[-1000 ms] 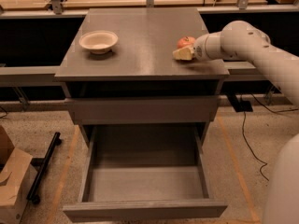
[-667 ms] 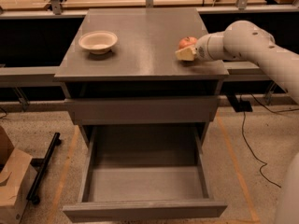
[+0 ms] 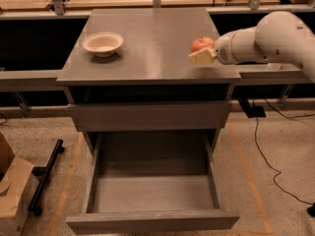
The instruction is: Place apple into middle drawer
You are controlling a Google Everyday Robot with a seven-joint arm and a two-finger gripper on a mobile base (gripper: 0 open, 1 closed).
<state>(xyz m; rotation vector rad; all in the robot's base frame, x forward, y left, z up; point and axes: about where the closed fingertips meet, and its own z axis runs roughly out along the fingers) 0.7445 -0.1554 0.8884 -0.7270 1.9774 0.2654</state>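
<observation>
The small red-orange apple (image 3: 202, 44) is at the right edge of the grey cabinet top (image 3: 152, 38). My gripper (image 3: 199, 51) reaches in from the right on the white arm and is shut on the apple. One cream finger (image 3: 201, 57) shows just below and in front of the fruit, and the other is hidden behind it. The middle drawer (image 3: 152, 193) is pulled wide open low in front of the cabinet, its flat grey floor bare. It lies below and to the left of the gripper.
A cream bowl (image 3: 102, 43) sits on the cabinet top at the left. A plain closed drawer front (image 3: 147, 115) is above the open drawer. A cardboard box (image 3: 12, 193) and a black bar (image 3: 45, 176) lie on the floor at left. Cables (image 3: 266, 141) run at right.
My gripper and the apple have shifted slightly right and up together. The bowl and the drawer have not moved.
</observation>
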